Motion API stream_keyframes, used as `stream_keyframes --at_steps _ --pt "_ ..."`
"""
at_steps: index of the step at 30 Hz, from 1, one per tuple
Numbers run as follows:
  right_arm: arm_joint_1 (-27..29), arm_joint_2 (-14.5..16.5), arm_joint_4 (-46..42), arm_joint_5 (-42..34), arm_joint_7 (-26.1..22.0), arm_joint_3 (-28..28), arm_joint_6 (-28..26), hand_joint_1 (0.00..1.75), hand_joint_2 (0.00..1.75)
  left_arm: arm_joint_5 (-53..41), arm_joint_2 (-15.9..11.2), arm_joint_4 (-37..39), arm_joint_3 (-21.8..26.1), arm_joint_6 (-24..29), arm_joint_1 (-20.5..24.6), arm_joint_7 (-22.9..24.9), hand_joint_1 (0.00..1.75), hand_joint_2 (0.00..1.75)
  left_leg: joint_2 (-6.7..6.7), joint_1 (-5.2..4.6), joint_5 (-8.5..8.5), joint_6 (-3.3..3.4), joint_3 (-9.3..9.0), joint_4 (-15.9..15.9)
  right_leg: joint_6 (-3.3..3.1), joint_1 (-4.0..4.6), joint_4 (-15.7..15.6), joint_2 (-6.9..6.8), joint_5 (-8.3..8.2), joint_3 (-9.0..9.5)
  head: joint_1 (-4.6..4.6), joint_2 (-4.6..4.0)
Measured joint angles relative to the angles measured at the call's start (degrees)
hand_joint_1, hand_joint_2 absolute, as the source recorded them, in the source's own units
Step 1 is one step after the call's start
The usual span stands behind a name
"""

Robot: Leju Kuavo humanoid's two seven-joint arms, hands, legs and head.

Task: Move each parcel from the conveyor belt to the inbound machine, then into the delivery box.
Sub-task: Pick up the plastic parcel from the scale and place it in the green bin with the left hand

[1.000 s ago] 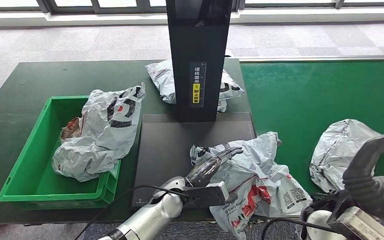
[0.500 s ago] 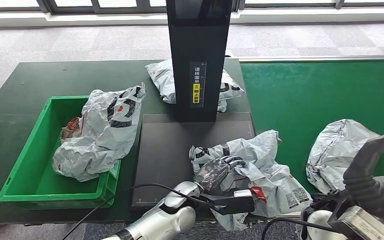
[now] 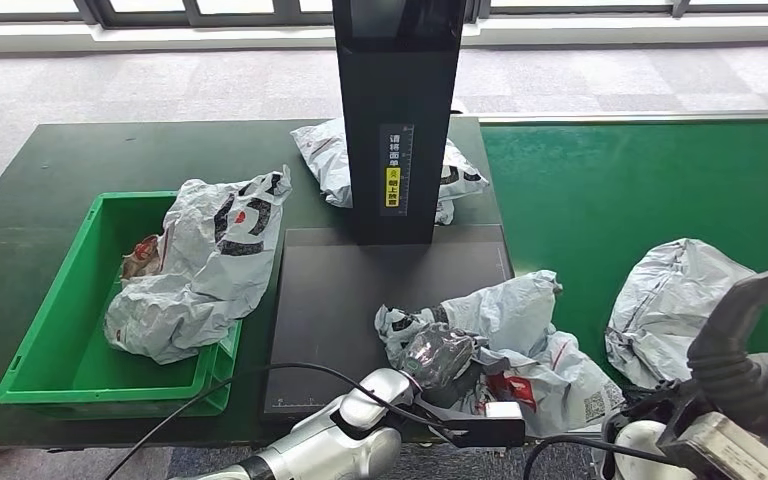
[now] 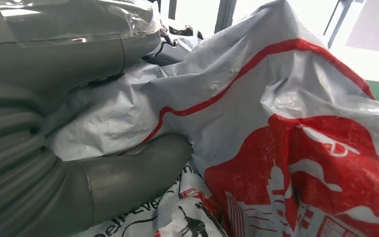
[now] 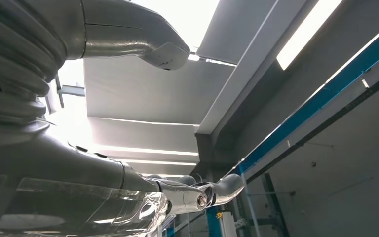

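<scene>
A crumpled grey parcel with red print [image 3: 525, 335] lies across the near right corner of the black inbound machine platform [image 3: 345, 285] and the edge of the green conveyor belt [image 3: 610, 190]. My left hand [image 3: 438, 355] grips a bunched fold of it. In the left wrist view the thumb [image 4: 128, 182] sits under that fold of the parcel [image 4: 286, 123] and a finger [image 4: 79, 54] lies over it. My right hand [image 3: 745, 325] is raised at the near right, fingers apart and holding nothing. Its fingers [image 5: 128, 39] stand against the ceiling in the right wrist view.
A second grey parcel [image 3: 670, 300] lies on the belt beside my right hand. The green delivery box [image 3: 50, 340] at the left holds another parcel [image 3: 200, 265]. The machine's black column [image 3: 397, 110] stands at the back, with a parcel [image 3: 325, 160] behind it.
My left hand has dropped towards me and closed on the parcel, which is now more bunched and drawn towards the near edge. The right hand has not moved.
</scene>
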State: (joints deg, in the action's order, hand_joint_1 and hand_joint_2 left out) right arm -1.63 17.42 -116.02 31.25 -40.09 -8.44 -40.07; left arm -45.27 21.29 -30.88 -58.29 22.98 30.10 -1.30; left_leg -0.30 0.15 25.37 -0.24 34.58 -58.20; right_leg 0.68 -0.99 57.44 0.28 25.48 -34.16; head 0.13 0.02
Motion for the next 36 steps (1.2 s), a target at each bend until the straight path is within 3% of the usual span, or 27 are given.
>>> stream_keyframes --at_steps 14,17,20,23,25,30,36 --pt "0.0 0.0 0.0 0.0 0.0 0.0 0.0 0.0 1.75 -0.1 0.0 0.4 -0.8 0.1 0.0 0.0 1.75 1.75 0.0 0.01 -0.01 0.0 -0.02 0.0 0.0 0.01 0.0 0.0 0.0 0.03 0.0 0.0" --pt "0.1 0.0 0.0 0.2 0.0 -0.1 0.0 0.0 1.75 -6.1 -0.1 -1.2 -0.1 5.0 -0.9 2.6 1.75 1.75 0.04 0.0 0.08 0.0 -0.08 0.0 0.0 0.0 0.0 0.05 0.05 0.04 -0.02 0.0" --pt "0.3 0.0 -0.1 0.4 0.0 -1.0 0.0 0.0 1.75 -24.2 -0.4 -8.9 5.9 14.2 -3.4 2.9 1.75 1.75 0.07 0.0 0.16 0.0 -0.02 0.0 0.0 -0.01 0.0 0.11 0.12 -0.05 -0.01 0.0" --pt "0.5 0.0 -0.3 0.2 0.0 -2.0 0.0 0.0 1.75 -35.8 -1.2 -24.3 15.9 16.7 -6.4 -2.0 1.75 1.75 0.17 0.0 0.16 -0.01 0.06 0.0 -0.02 -0.01 0.0 0.21 0.11 -0.19 -0.01 0.0" --pt "0.6 0.0 -0.4 0.1 0.0 -2.5 0.0 0.0 1.75 -37.2 -1.5 -34.1 21.9 17.3 -7.9 -3.6 1.75 1.75 0.25 0.01 0.18 -0.02 0.05 0.0 -0.03 0.01 0.1 0.28 0.12 -0.21 -0.02 0.0" --pt "0.7 0.0 -0.6 0.0 0.0 -3.4 0.0 0.0 1.75 -35.0 -2.1 -49.0 31.2 17.4 -11.2 -8.5 1.75 1.75 0.17 0.05 0.17 -0.05 0.09 0.0 -0.04 0.04 0.1 0.15 0.2 -0.18 -0.01 0.0" --pt "0.8 0.0 -0.7 0.0 0.0 -4.2 0.0 0.0 1.75 -30.9 -2.6 -60.6 39.5 17.4 -14.0 -12.4 1.75 1.75 0.11 0.05 0.11 -0.06 0.08 0.0 -0.04 0.04 0.1 0.08 0.19 -0.13 0.0 0.0"
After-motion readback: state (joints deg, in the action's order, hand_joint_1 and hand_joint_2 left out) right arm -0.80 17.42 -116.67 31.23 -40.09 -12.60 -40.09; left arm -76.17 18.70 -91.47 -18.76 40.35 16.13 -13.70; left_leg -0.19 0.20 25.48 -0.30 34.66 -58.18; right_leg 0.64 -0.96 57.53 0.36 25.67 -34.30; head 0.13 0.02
